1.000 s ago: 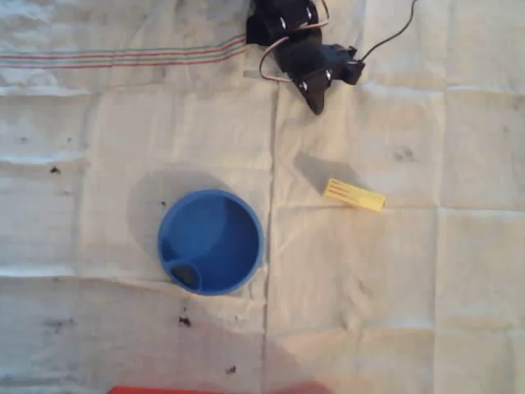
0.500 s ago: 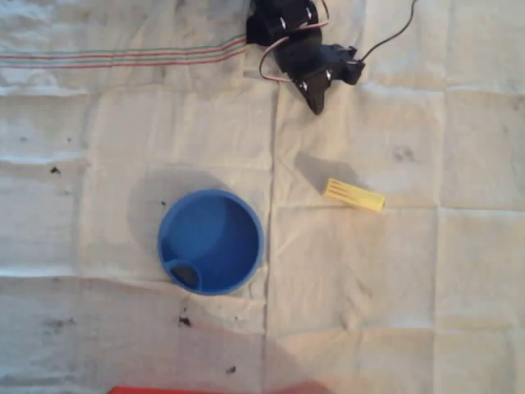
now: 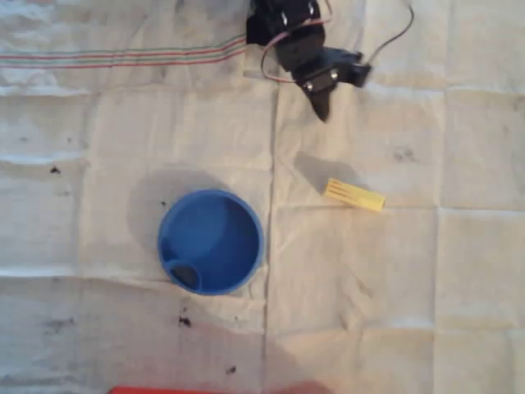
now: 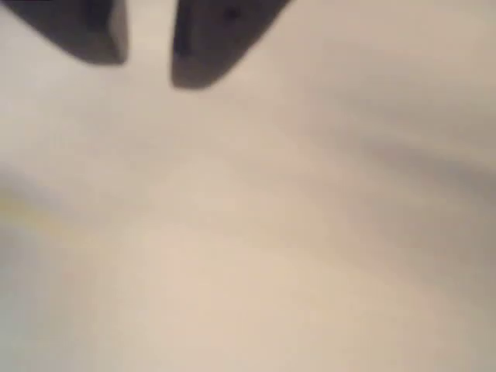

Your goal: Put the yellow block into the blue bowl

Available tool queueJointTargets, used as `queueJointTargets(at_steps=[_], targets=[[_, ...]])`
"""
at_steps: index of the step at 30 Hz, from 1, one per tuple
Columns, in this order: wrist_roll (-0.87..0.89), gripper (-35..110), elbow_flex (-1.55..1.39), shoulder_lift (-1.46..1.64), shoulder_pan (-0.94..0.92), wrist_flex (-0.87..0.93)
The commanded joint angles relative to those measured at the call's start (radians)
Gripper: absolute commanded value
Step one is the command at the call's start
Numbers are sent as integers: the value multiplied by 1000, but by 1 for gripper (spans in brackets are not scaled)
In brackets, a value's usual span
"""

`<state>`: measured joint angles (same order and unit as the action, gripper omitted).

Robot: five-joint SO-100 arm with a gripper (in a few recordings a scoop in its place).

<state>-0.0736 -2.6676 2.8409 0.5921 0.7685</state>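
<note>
From above, the table (image 3: 426,312) is draped in a pale, creased cloth (image 3: 123,123), folded into squares and spotted with a few small dark marks. Woven red and green stripes (image 3: 123,57) run across its upper left part. A thin strip of red (image 3: 213,390) shows at the bottom edge of the overhead view; I cannot tell what it is.

The blue bowl (image 3: 211,241) sits left of centre, round, smooth plastic with a thin rim, and there is a small dark oval mark (image 3: 185,274) inside near its lower left edge. It casts a soft shadow up and to the left.

The yellow block (image 3: 354,194) lies flat on the cloth to the right of the bowl and well apart from it. It is a pale bar with faint lines along its top, tilted slightly down to the right. Nothing touches it, and bare cloth lies on all sides of it.

The black arm (image 3: 287,25) reaches in from the top edge with thin cables (image 3: 392,33) looping beside it. Its claw (image 3: 322,105) points downward in the overhead view, above the block and clear of it. In the blurred wrist view the claw (image 4: 147,54) shows two dark fingers (image 4: 209,39) with a narrow gap between them, holding nothing, over plain cloth.
</note>
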Motion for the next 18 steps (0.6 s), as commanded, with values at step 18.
queueJointTargets(at_steps=[18], targets=[[60, 0, 1091, -930, 52, 417]])
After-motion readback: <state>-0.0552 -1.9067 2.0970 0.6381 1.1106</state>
